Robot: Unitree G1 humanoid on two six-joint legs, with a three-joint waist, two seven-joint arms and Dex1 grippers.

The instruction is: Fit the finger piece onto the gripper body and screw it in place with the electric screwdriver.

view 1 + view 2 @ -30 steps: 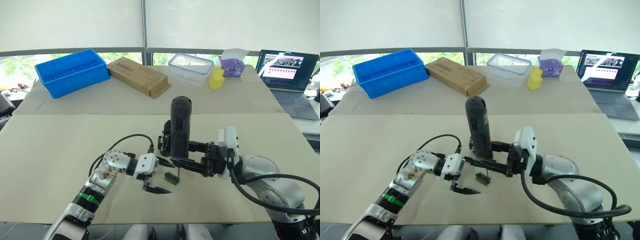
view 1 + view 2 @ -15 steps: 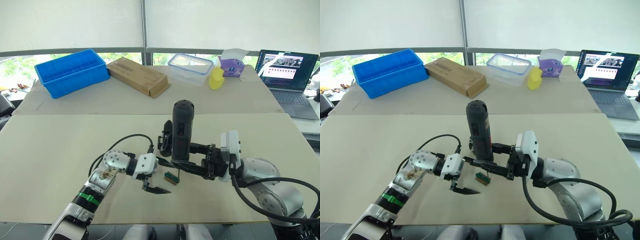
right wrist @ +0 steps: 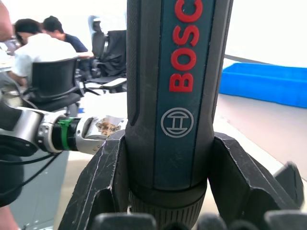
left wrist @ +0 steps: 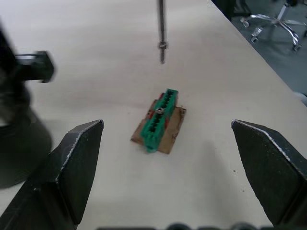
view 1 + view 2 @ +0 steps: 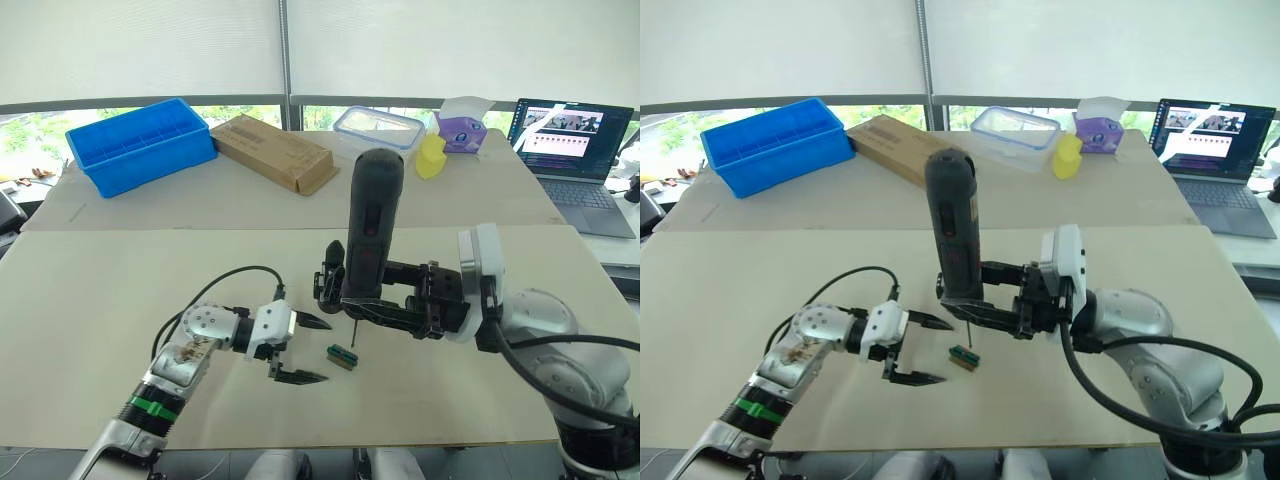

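Note:
My right gripper [image 5: 378, 305] is shut on the electric screwdriver [image 5: 372, 225], a dark, thick cylinder with red lettering [image 3: 184, 72], and holds it upright. Its thin bit [image 4: 161, 28] hangs just above the table. A small green-and-brown block [image 5: 342, 356] lies below and beside the bit tip, seen close in the left wrist view [image 4: 160, 122]. The gripper body [image 5: 326, 285] stands right behind the screwdriver, partly hidden, and is a dark blur in the left wrist view [image 4: 17, 139]. My left gripper [image 5: 305, 350] is open, with the block just ahead of its fingertips. The finger piece stands up on the gripper body, just left of the screwdriver.
Along the far table stand a blue bin [image 5: 140, 140], a cardboard box [image 5: 275, 150], a clear lidded container [image 5: 378, 128], a yellow object [image 5: 432, 155], a purple tissue box [image 5: 460, 128] and an open laptop [image 5: 565, 150]. People sit on chairs [image 3: 43, 62] beyond the table.
My right gripper has lifted the screwdriver, so its bit tip now hangs above the table. My left arm has drawn back a little to the left, still open.

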